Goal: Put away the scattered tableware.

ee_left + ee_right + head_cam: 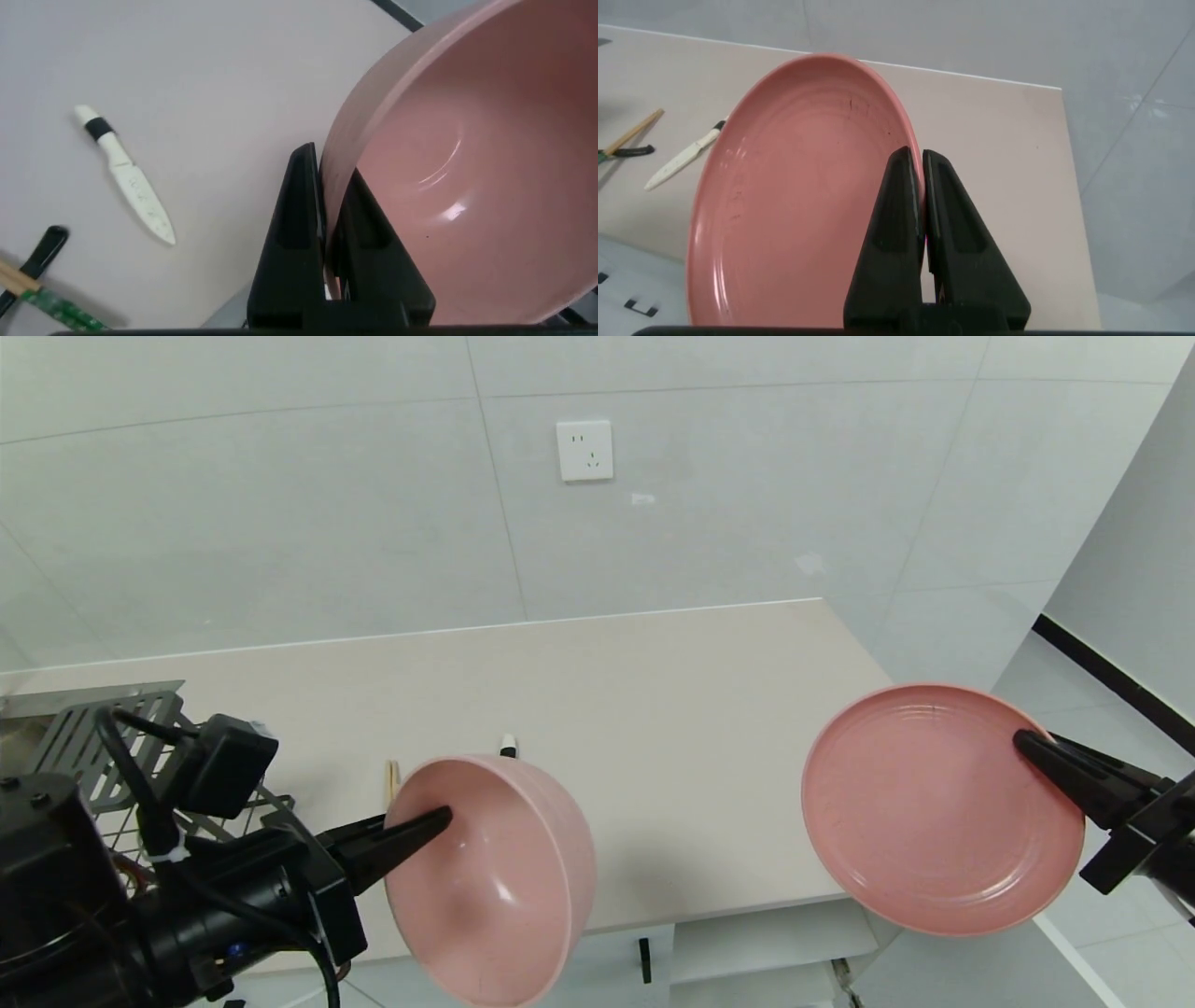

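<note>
My left gripper (439,821) is shut on the rim of a pink bowl (495,882), held tilted above the counter's front edge; the left wrist view has its fingers (304,201) pinching the bowl (467,159) wall. Beyond the counter's right end, my right gripper (1027,742) is shut on the rim of a pink plate (934,807), which stands tilted in the air. The same plate (794,187) is clamped between fingers (901,196) in the right wrist view. On the counter lie a white knife (126,173) and chopsticks (393,779), partly hidden behind the bowl.
A metal dish rack (103,747) stands at the counter's left end. The beige counter (653,709) runs to a tiled wall with a socket (585,450). Floor lies to the right of the counter.
</note>
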Controlling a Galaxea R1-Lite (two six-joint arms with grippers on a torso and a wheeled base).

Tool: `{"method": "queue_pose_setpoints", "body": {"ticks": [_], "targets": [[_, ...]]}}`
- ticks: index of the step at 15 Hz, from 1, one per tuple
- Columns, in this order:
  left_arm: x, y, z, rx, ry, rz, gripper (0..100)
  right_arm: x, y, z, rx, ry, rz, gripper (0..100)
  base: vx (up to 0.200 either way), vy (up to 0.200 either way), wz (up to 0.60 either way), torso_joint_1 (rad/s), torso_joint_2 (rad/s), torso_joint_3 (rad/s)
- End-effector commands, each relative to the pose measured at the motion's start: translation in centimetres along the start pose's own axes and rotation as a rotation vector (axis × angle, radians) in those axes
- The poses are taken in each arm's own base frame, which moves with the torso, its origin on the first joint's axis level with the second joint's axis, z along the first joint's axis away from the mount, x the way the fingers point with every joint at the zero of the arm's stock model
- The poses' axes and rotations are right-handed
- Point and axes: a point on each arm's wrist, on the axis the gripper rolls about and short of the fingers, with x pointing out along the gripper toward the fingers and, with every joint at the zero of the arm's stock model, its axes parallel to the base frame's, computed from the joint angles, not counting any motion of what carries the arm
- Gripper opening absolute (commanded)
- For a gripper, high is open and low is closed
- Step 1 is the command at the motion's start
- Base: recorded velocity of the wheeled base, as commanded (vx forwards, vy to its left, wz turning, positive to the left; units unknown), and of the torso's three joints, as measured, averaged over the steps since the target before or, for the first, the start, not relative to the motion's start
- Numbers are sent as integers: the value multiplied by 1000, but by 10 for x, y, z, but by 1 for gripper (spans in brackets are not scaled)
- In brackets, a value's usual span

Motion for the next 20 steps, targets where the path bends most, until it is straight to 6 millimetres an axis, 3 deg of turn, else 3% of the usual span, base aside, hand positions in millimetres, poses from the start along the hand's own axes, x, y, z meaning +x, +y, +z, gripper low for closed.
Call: {"method": "queue_pose_setpoints", "body": {"ticks": [1, 4, 7, 9, 11, 15, 17, 20], "targets": [[0, 0, 0, 3, 0, 8, 0, 0, 0, 2, -1, -9, 0, 0, 0, 0, 0, 0, 0, 0], [-9, -11, 7, 4, -59, -27, 0, 0, 1, 5, 33, -32, 0, 0, 0, 0, 0, 0, 0, 0], [-22, -20, 16, -201, -122, -66, 0, 6, -2, 2, 33, -45, -55, 0, 0, 0, 0, 0, 0, 0], [-23, -17, 12, -208, -135, 38, 0, 12, -2, -1, 35, -57, -56, 0, 0, 0, 0, 0, 0, 0], [-22, -17, 14, -200, -146, 57, 0, 18, -2, -4, 52, -73, -50, 0, 0, 0, 0, 0, 0, 0], [-26, -11, -5, -120, -87, 218, 0, 16, -1, -3, 39, -79, -43, 0, 0, 0, 0, 0, 0, 0], [-41, -5, 2, -30, -158, 272, 0, 13, 0, -4, 29, -70, -40, 0, 0, 0, 0, 0, 0, 0], [-42, 1, 3, -31, -157, 273, 0, 11, 2, -2, 12, -83, -34, 0, 0, 0, 0, 0, 0, 0]]}}
